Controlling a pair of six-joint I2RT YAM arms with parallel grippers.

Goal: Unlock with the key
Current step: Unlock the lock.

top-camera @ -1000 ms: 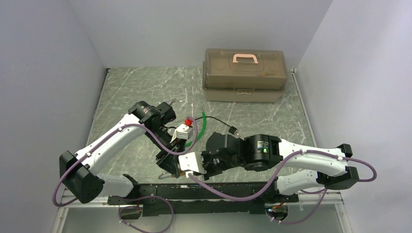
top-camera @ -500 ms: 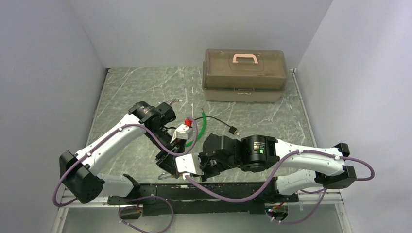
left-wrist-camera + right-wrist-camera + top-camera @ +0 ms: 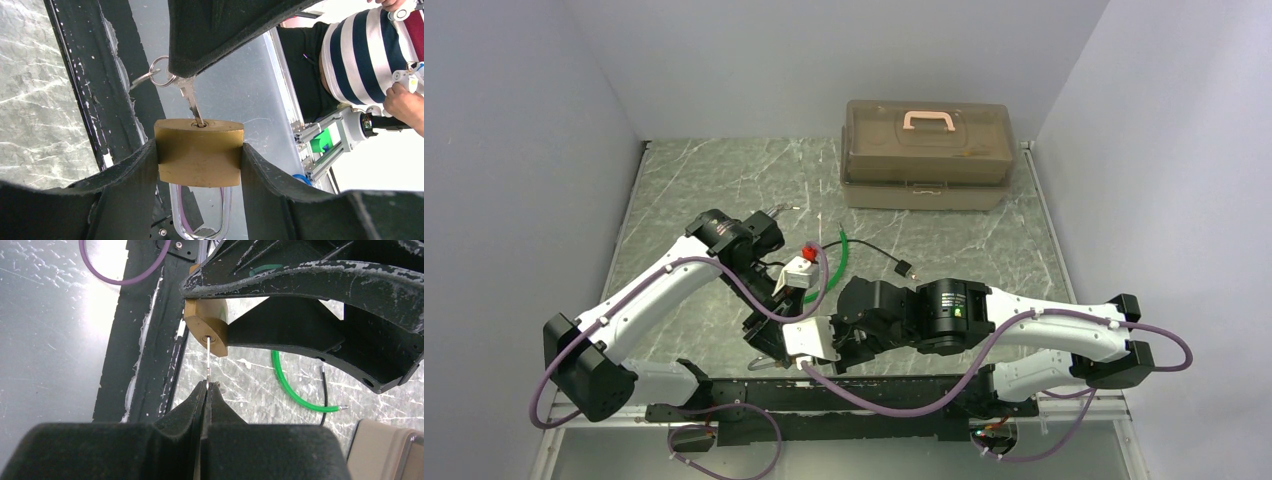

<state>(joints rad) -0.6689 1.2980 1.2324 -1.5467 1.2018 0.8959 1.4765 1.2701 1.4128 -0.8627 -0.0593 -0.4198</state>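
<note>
A brass padlock [image 3: 198,155] sits clamped by its sides between my left gripper's [image 3: 199,167] black fingers, silver shackle [image 3: 200,212] pointing back toward the wrist. The thin silver key [image 3: 191,100] has its tip in the keyhole on the padlock's bottom face, and a small ring [image 3: 159,71] hangs from its head. My right gripper [image 3: 207,386] is shut on the key [image 3: 207,362], which runs straight into the padlock [image 3: 207,327]. From above, both grippers meet near the table's front edge, left gripper [image 3: 769,345] beside right gripper [image 3: 802,348].
A tan toolbox [image 3: 927,155] with a pink handle stands at the back. A green tube [image 3: 834,262], a black cable [image 3: 889,258] and a small red-tipped object [image 3: 809,249] lie mid-table behind the grippers. A black rail [image 3: 874,395] runs along the near edge.
The right arm has shifted a little to the left, bringing its gripper and the key closer to the left gripper and the padlock. The left arm has barely moved.
</note>
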